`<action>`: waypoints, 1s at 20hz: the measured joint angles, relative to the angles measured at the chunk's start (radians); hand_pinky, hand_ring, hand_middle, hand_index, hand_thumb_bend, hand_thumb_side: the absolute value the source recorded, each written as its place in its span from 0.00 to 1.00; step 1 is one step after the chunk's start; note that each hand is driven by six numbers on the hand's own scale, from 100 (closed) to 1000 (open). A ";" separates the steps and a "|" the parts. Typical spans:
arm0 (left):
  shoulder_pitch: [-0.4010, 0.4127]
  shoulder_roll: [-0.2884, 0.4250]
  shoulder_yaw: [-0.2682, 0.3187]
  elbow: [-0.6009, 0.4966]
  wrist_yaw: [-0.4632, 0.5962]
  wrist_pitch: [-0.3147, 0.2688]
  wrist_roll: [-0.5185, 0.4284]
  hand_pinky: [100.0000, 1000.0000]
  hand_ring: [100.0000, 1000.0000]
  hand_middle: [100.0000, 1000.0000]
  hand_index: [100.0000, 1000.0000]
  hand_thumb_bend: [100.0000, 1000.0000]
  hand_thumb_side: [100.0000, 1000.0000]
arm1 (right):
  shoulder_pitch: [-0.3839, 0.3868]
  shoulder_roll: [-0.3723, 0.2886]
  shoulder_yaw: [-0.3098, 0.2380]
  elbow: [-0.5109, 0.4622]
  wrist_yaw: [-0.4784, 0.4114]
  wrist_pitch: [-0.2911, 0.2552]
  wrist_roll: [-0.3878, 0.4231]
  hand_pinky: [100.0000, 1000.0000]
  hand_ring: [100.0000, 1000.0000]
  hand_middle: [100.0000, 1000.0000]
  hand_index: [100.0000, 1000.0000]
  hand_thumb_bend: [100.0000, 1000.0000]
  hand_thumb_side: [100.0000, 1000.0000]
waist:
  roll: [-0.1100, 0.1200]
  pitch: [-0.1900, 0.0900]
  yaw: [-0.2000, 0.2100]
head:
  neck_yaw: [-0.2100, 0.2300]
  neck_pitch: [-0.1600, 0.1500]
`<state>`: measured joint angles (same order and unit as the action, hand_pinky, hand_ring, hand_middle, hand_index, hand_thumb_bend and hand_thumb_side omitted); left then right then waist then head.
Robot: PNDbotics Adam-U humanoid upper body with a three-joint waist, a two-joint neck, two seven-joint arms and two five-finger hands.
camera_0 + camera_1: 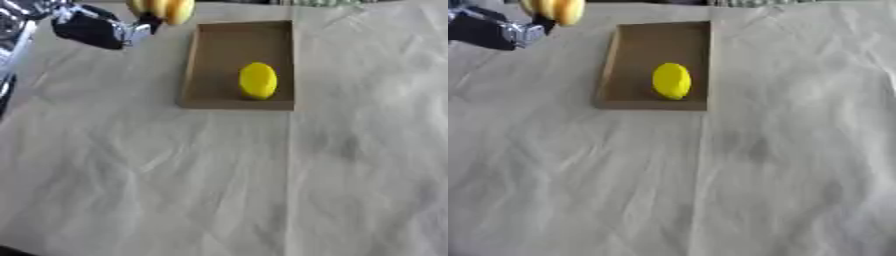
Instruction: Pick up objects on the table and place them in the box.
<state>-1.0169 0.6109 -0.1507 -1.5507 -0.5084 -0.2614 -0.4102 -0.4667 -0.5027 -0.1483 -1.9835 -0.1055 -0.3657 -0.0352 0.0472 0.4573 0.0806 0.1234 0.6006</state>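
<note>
With a yellow oval lemon-like fruit (258,80) already in the shallow brown cardboard box (229,102), the left hand (94,27), fingers curled round a brown-striped bread roll (164,9) just beyond the box's far-left corner, should swing it over the box before letting go

my left robot hand (496,31) upper left of frame, fingers curled round brown-striped bread roll (555,10) | brown box (636,95) upper centre on cloth-covered tabletop (710,190) | yellow lemon (672,80) inside box
</note>
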 measured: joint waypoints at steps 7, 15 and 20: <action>-0.076 -0.125 0.000 0.247 -0.052 -0.035 0.022 0.78 0.62 0.53 0.66 0.00 0.00 | -0.019 0.016 0.007 0.000 -0.015 0.001 0.011 0.91 0.83 0.62 0.84 0.00 0.56 | 0.000 0.005 -0.024 | 0.009 -0.009; -0.103 -0.185 -0.005 0.372 -0.066 -0.101 -0.016 0.84 0.75 0.68 0.80 0.16 0.00 | -0.035 0.023 0.014 0.000 -0.025 0.001 0.021 0.91 0.83 0.62 0.84 0.00 0.56 | 0.005 0.010 -0.045 | 0.006 -0.013; -0.102 -0.192 -0.005 0.425 -0.161 -0.106 -0.050 0.94 0.88 0.87 0.92 0.33 0.05 | -0.035 0.024 0.015 0.000 -0.028 0.003 0.024 0.91 0.83 0.62 0.84 0.00 0.56 | 0.007 0.010 -0.048 | 0.004 -0.012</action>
<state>-1.1192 0.4187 -0.1558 -1.1260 -0.6698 -0.3674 -0.4606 -0.5019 -0.4789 -0.1337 -1.9835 -0.1338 -0.3630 -0.0113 0.0541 0.4670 0.0326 0.1278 0.5883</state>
